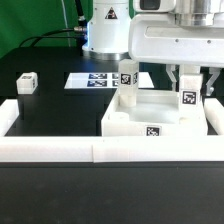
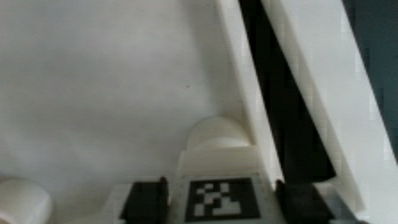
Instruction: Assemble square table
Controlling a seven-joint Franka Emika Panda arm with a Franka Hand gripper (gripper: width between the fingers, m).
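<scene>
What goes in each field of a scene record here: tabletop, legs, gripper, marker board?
Tabletop: white slab lying flat on the black table.
Legs: upright leg at the slab's far corner; second leg within the gripper; loose leg on the table, exterior view's left.
Gripper: straddling the second leg; grip unclear.
Marker board: flat behind the slab.

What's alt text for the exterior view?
A white robot arm's gripper straddles an upright tagged leg on the white square tabletop; whether it grips is unclear. A second leg stands at its far corner; a third leg sits apart on the black table.
</scene>
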